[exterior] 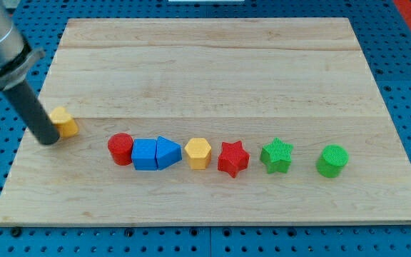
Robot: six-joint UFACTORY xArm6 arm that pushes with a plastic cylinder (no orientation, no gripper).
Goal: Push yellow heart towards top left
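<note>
The yellow heart lies near the board's left edge, at mid height. My tip is at the end of the dark rod coming down from the view's top left. It sits just left of and slightly below the heart, touching or nearly touching it. The rod hides part of the heart's left side.
A row of blocks runs to the right of the heart: red cylinder, blue cube, blue triangular block, yellow hexagon, red star, green star, green cylinder. The wooden board lies on blue pegboard.
</note>
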